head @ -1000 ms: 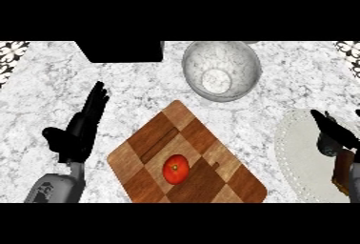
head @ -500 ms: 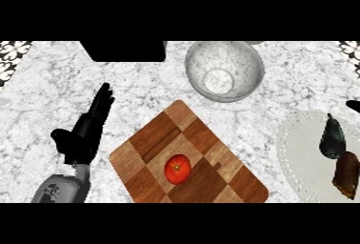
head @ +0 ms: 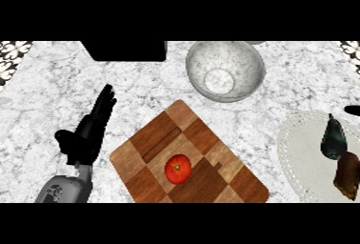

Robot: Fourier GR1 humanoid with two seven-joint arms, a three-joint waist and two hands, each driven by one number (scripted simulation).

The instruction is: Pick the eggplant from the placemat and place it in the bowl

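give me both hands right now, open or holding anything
Left hand: open, fingers straight, holding nothing, over the counter left of the cutting board.
Right hand: only a dark tip shows at the right edge above the eggplant; cannot be told.

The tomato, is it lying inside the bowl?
No, the tomato lies on the wooden cutting board, and the bowl holds nothing.

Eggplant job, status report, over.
Left hand open, resting left of cutting board. Right hand nearly out of frame. Eggplant on placemat. Bowl unobstructed.
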